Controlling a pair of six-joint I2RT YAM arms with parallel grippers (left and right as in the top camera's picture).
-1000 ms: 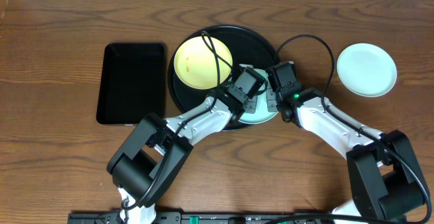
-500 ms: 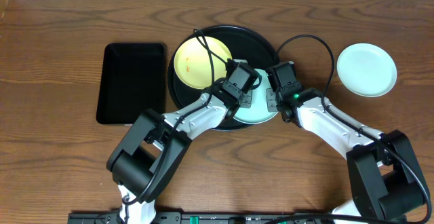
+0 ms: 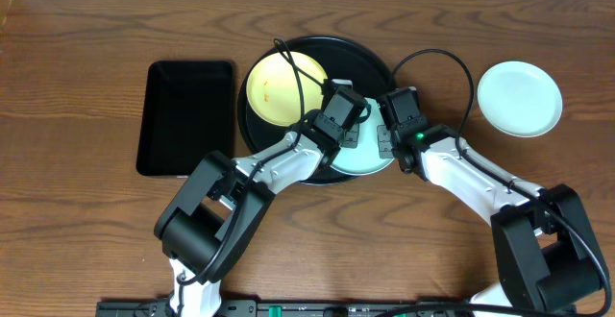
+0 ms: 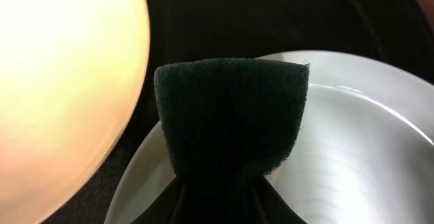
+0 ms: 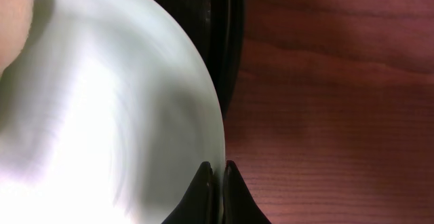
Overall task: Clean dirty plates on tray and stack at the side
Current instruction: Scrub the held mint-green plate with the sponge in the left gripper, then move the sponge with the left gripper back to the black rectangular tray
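You look to be mid-wipe. On the tray (image 3: 363,65), beside the yellow plate (image 3: 279,91), sits the mint plate (image 4: 352,156). The side plate (image 3: 519,98) is stacked apart on the table. Your left gripper (image 4: 217,207) clamps a scrubbing pad (image 4: 230,122) over the mint plate, while your right gripper (image 5: 218,175) pinches its rim (steadying it, I'd judge). Next, scrub gently.

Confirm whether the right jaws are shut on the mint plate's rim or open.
Shut on it: in the right wrist view the right gripper has its jaws pinched on the edge of the mint plate.
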